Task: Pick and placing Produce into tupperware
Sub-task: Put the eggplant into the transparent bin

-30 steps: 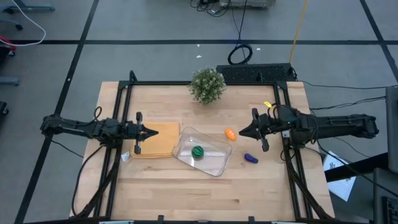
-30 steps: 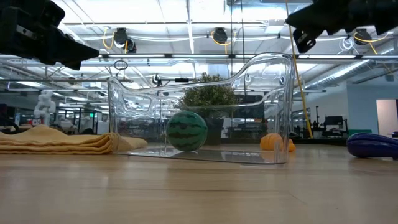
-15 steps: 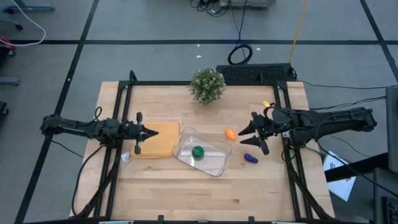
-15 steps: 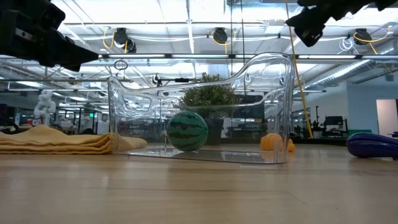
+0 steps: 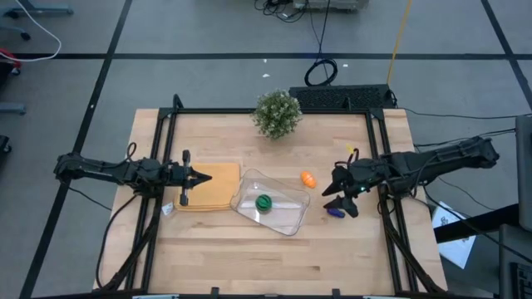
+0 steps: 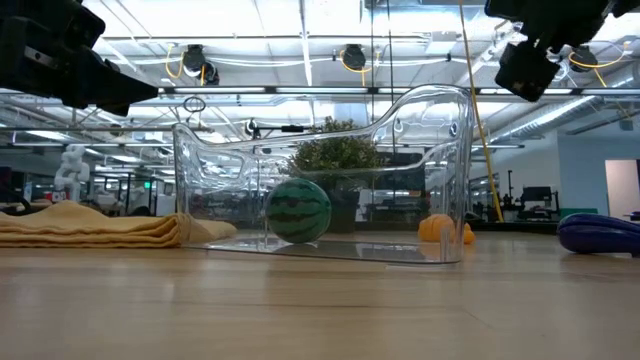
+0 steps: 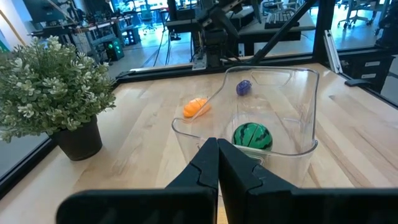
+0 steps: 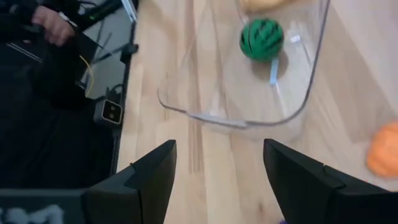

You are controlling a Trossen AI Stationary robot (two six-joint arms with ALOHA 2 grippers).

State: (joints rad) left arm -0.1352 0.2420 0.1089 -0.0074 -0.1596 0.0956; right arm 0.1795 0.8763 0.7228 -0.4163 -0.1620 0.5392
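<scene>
One piece, the round green one, already sits in the tupperware; two wait on the table. Your right gripper hangs with jaws spread wide and empty almost directly over the purple piece, which lies just beyond the container's right end, long axis roughly across the table. The orange piece is close by. Your left gripper, jaws closed on nothing, waits far over the tan mat.
</scene>
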